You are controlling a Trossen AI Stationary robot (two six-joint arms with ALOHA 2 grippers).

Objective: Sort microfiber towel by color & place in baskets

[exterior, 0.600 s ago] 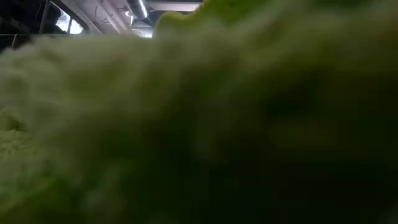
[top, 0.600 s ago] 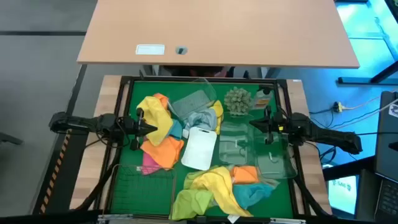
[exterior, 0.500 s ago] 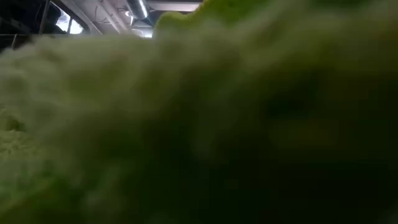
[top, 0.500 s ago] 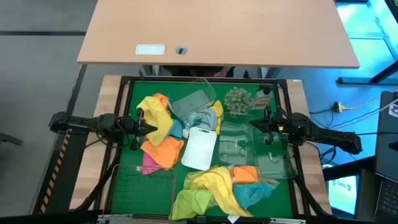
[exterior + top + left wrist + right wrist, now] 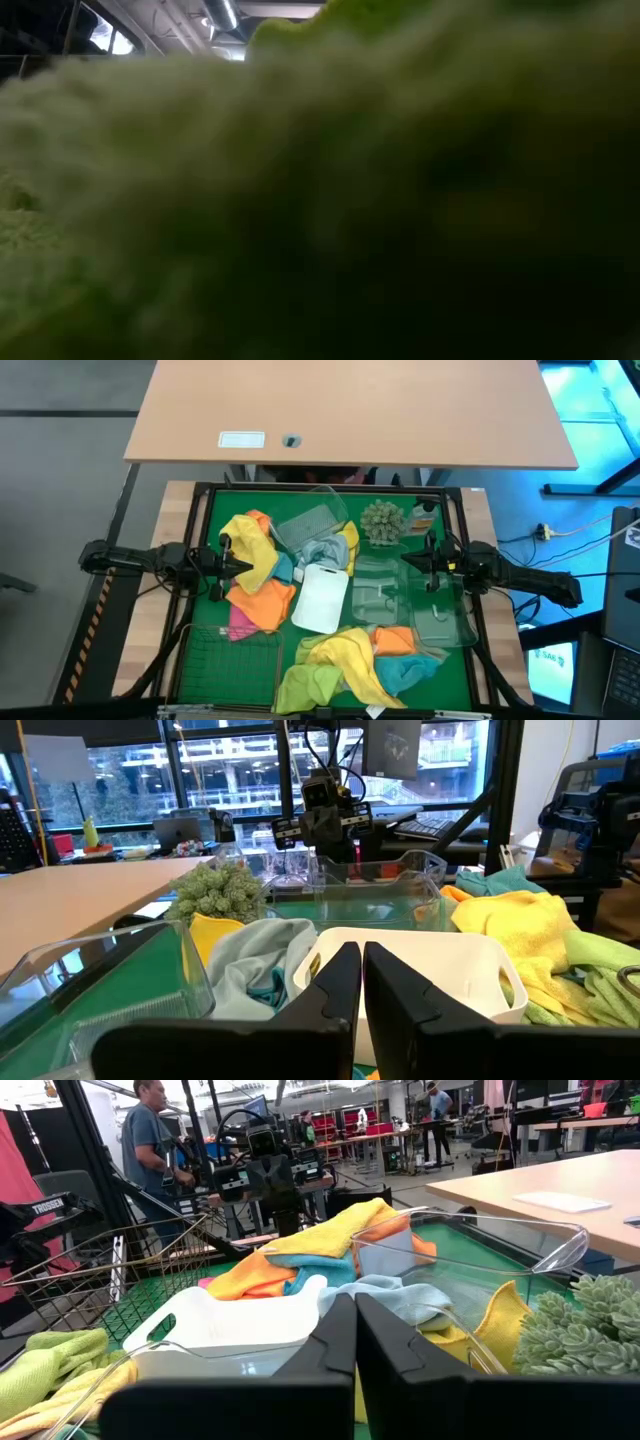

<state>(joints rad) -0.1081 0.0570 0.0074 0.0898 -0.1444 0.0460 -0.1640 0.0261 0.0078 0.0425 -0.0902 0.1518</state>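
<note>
The left end effector (image 5: 243, 566) is held clenched and empty at the left side of the green desk (image 5: 210, 530), its tips at the edge of a heap of yellow towels (image 5: 252, 547) and orange towels (image 5: 262, 603), with a pink towel (image 5: 240, 622) showing beneath. The right end effector (image 5: 406, 563) is likewise clenched on nothing, held over the clear tubs (image 5: 375, 598) at the right side. A white tray (image 5: 320, 600) lies near the middle, between the two arms. A further clear tub (image 5: 318, 523) toward the back is empty, with a pale grey-blue cloth (image 5: 320, 550) just in front of it. A dark wire basket (image 5: 228, 658) stands at the front left corner. At the front, a second heap is seen: a yellow towel (image 5: 340, 650), a lime green towel (image 5: 308, 685), an orange towel (image 5: 394, 639) and a teal towel (image 5: 410, 668). A spiky plant (image 5: 381, 520) stands near the back right. The low view is filled by blurred lime green cloth (image 5: 320, 200). In the right wrist view, a person (image 5: 150, 1142) is seen in the room beyond the desk.
</note>
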